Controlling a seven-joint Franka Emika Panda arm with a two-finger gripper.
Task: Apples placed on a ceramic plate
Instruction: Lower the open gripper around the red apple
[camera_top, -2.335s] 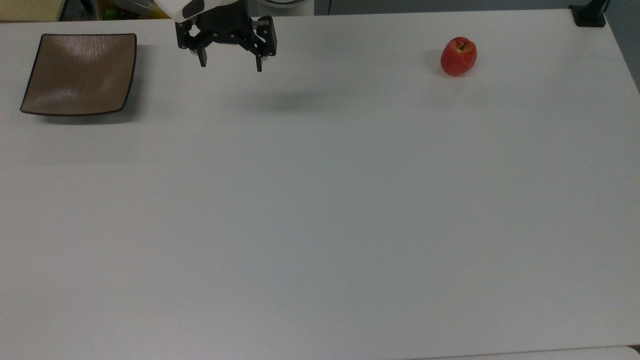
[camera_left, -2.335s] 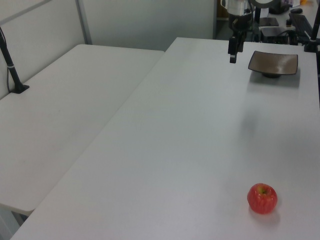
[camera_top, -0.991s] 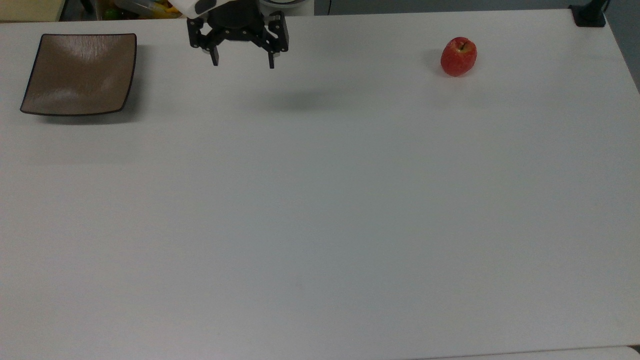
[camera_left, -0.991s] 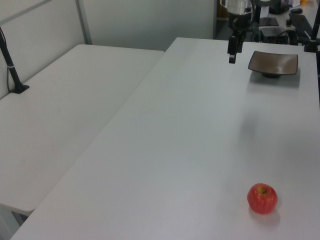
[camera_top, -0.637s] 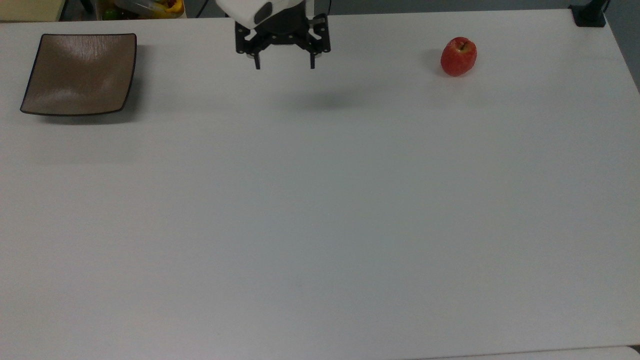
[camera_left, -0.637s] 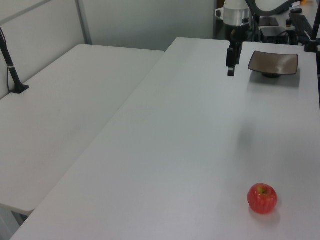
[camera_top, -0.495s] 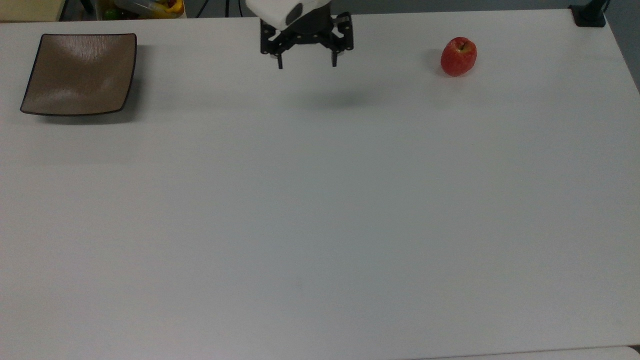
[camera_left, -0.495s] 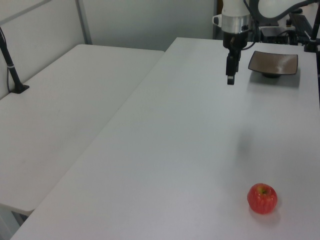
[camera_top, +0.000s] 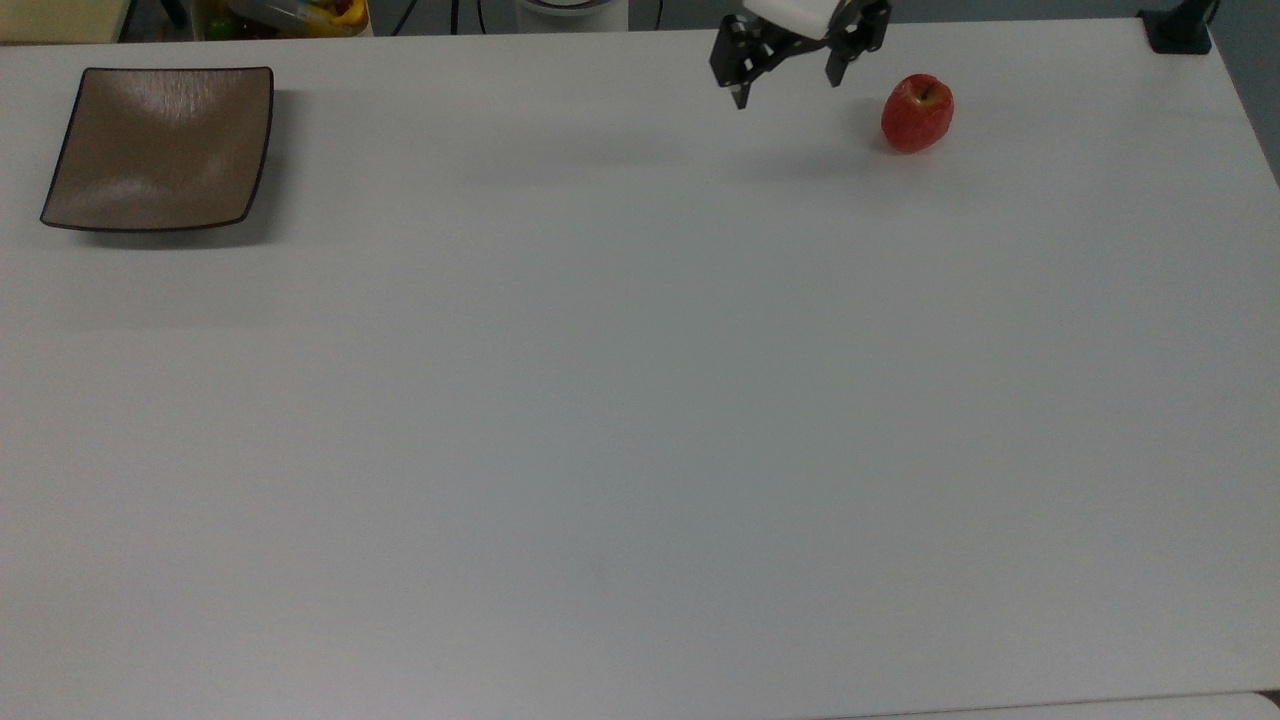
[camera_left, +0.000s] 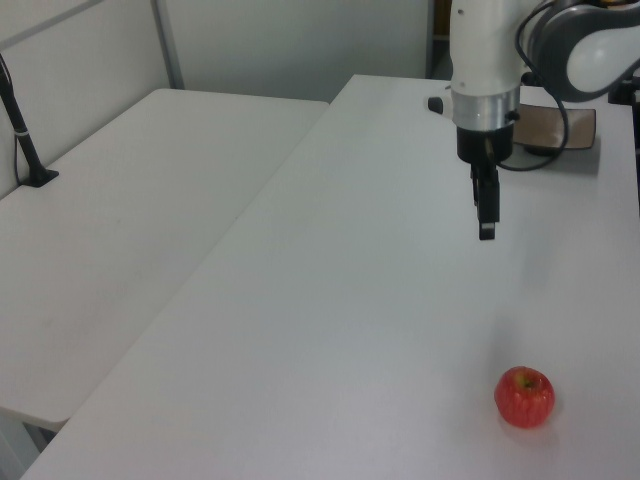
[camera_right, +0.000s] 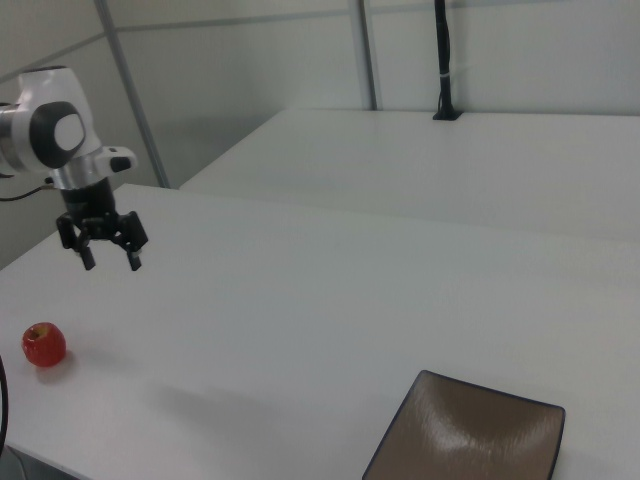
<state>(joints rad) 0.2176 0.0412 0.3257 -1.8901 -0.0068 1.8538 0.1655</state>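
Progress looks slight: the apple sits on the white table at the top view's upper right, well apart from the bare ceramic plate at upper left, and the gripper, jaws apart and empty, hangs just beside the fruit.

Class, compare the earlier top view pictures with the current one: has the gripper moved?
Yes. In the top view the gripper has moved rightward, away from the ceramic plate and close to the apple.

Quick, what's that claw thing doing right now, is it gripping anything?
Gripper: open, holding nothing, above the table short of the apple.
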